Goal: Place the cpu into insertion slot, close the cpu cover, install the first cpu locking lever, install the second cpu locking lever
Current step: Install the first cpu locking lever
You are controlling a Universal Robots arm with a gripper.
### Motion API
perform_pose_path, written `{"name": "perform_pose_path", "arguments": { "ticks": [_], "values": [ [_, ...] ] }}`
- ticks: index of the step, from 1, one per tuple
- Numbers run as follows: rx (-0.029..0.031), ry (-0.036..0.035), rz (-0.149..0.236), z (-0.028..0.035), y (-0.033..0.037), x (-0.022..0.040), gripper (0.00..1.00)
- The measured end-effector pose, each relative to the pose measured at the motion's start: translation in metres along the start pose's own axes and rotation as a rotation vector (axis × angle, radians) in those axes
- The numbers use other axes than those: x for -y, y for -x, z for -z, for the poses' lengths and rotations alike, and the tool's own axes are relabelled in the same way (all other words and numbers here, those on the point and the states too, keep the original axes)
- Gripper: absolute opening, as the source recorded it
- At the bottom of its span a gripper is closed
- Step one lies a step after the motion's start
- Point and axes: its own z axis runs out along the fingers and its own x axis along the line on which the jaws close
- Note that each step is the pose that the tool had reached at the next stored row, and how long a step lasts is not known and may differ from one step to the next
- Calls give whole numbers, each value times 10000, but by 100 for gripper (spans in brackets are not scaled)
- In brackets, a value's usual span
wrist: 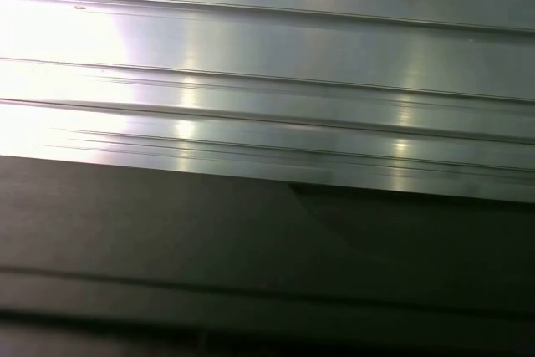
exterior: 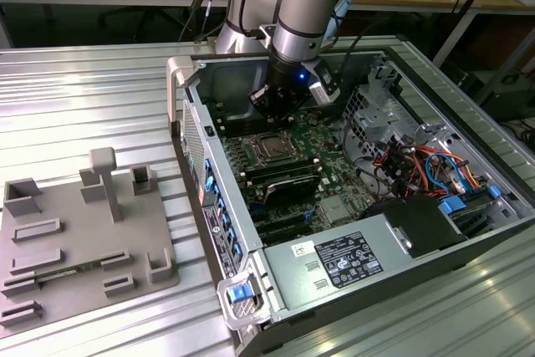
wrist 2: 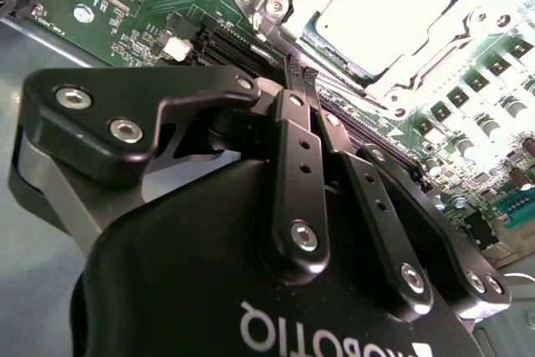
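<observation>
Gripper (wrist 2: 303, 77) — fingers pressed together, holding nothing, poised just beside the cpu cover (wrist 2: 280, 6); cpu (wrist 2: 380, 6) seated in its socket.

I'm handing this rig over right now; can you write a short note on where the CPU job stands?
Gripper: fingers shut together, holding nothing, tips just beside the socket edge.
The cpu already lies in the insertion slot on the motherboard, silver face up.
The cpu cover lies down around the chip.
Done: chip placed, cover apparently closed.
Left: whether either locking lever is latched cannot be told from these views; check both.
</observation>
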Motion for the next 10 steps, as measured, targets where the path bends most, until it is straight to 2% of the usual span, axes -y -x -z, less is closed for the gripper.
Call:
{"name": "perform_pose_path", "arguments": {
  "ticks": [1, 2, 4, 10],
  "values": [
    [2, 0, 0, 0, 0, 0, 11],
    [46, -4, 2, 0, 1, 0, 11],
    [45, -5, -85, -14, -3, 43, 11],
    [45, 14, -85, -8, 0, 40, 11]
  ]
}}
